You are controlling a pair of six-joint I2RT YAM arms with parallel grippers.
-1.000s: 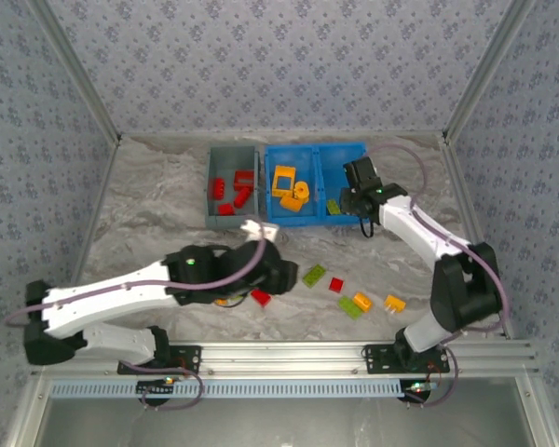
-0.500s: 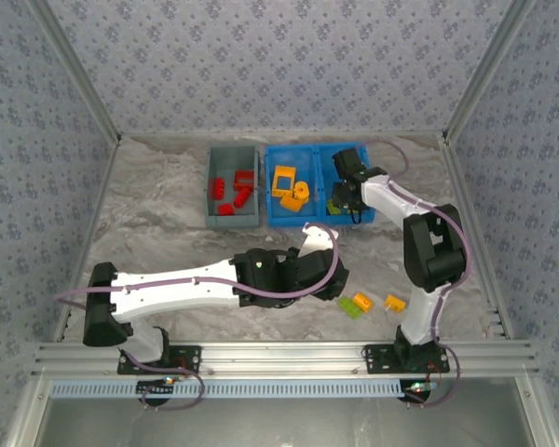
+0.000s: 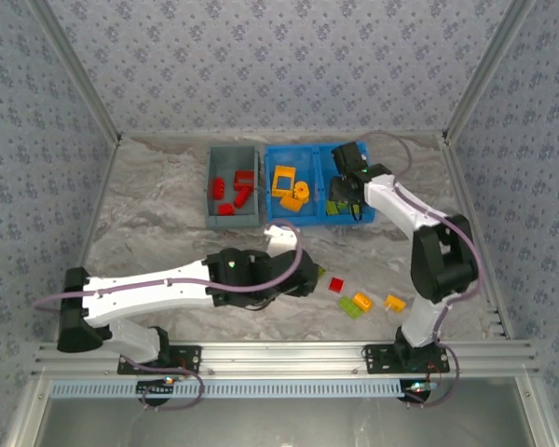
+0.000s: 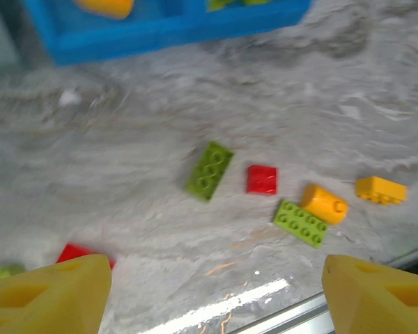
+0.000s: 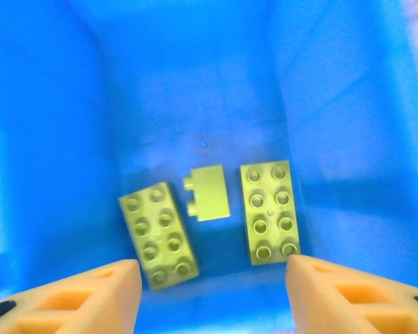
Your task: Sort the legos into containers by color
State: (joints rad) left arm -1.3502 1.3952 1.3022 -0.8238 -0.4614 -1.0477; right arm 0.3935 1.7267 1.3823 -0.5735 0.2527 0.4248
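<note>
Nearest, note the left gripper point(image 4: 212, 282) spread wide and holding nothing, hovering above loose legos on the marbled table point(image 4: 125, 139): a red brick point(image 4: 80, 252) close by one finger, then a lime green brick point(image 4: 209, 170), a small red square brick point(image 4: 262, 179), a longer lime green brick point(image 4: 300, 223) just beside an orange brick point(image 4: 324, 203), and a second orange brick point(image 4: 380, 189) off to the side. Reads as the picking stage on that side, with the next piece not yet chosen. Calls for dropping over one brick, setting the fingers across its short sides, and closing without nudging the neighbours.

Farther back, find the right gripper point(image 5: 212, 278) inside the right compartment of the blue bin point(image 5: 49, 104), spread apart and empty, above three lime green bricks point(image 5: 207, 195) lying on the floor. Looks like a green delivery done. Calls for lifting clear of the walls and heading back for a loose piece.

Alongside, see orange pieces point(image 3: 284, 177) in the other compartment and red bricks point(image 3: 228, 191) in the gray bin point(image 3: 233, 148).
</note>
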